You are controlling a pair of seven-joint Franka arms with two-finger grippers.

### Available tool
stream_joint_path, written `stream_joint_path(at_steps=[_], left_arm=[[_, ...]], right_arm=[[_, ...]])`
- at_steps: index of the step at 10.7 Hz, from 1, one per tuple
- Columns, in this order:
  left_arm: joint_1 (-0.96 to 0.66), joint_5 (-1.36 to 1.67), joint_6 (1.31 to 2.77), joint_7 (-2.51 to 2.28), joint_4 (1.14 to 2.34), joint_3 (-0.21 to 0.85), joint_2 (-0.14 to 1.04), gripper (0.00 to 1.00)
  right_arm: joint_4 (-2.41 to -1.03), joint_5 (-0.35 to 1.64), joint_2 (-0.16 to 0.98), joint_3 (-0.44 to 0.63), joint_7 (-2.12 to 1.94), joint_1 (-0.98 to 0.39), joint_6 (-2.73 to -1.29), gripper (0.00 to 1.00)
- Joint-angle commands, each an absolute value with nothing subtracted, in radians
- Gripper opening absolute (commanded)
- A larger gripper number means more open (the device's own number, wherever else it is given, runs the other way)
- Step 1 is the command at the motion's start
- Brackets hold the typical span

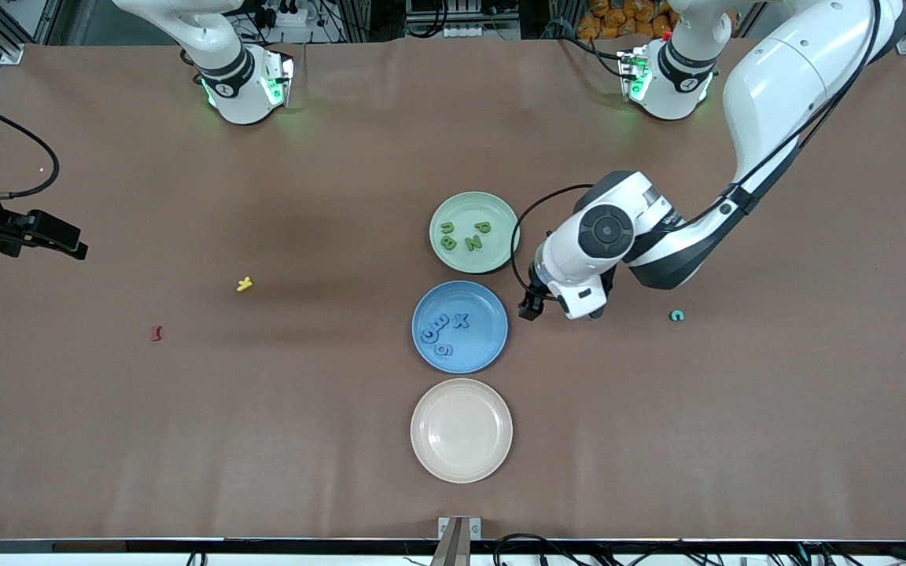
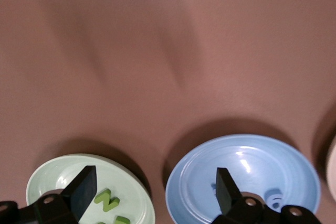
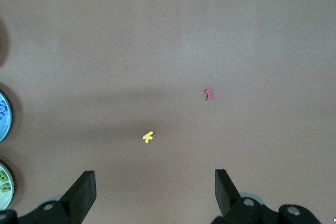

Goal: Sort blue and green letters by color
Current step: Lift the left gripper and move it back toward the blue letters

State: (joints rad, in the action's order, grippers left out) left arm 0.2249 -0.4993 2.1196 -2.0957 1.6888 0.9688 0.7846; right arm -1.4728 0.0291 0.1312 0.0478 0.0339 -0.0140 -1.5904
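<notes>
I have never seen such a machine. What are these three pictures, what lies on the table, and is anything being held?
Two white robot arms stand at a brown table. One picture looks down from a high camera facing them; the other two come from cameras on each arm's wrist.

In the middle are a green plate with the green letters, a blue plate with blue letters, and an empty cream plate. One blue-green letter, a yellow letter and a dark red letter lie loose on the table.

The left gripper hangs open beside the plates. The right gripper waits open at its end of the table. Nothing is held.
</notes>
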Motion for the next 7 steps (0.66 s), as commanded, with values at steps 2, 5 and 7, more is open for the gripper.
stream_joint_path(at_steps=[2, 5, 7], left_arm=[[0.222, -0.578, 2.001, -2.068, 1.669, 0.904, 0.762, 1.0], [0.28, -0.603, 1.988, -1.939, 1.672, 0.862, 0.764, 1.0], [0.267, -0.594, 1.99, -1.837, 1.678, 0.783, 0.717, 1.0]], right_arm=[[-1.448, 0.032, 0.143, 0.049, 0.046, -0.017, -1.583, 1.0], [-1.448, 0.032, 0.143, 0.049, 0.046, -0.017, -1.583, 1.0], [-1.448, 0.032, 0.143, 0.049, 0.046, -0.017, -1.583, 1.0]])
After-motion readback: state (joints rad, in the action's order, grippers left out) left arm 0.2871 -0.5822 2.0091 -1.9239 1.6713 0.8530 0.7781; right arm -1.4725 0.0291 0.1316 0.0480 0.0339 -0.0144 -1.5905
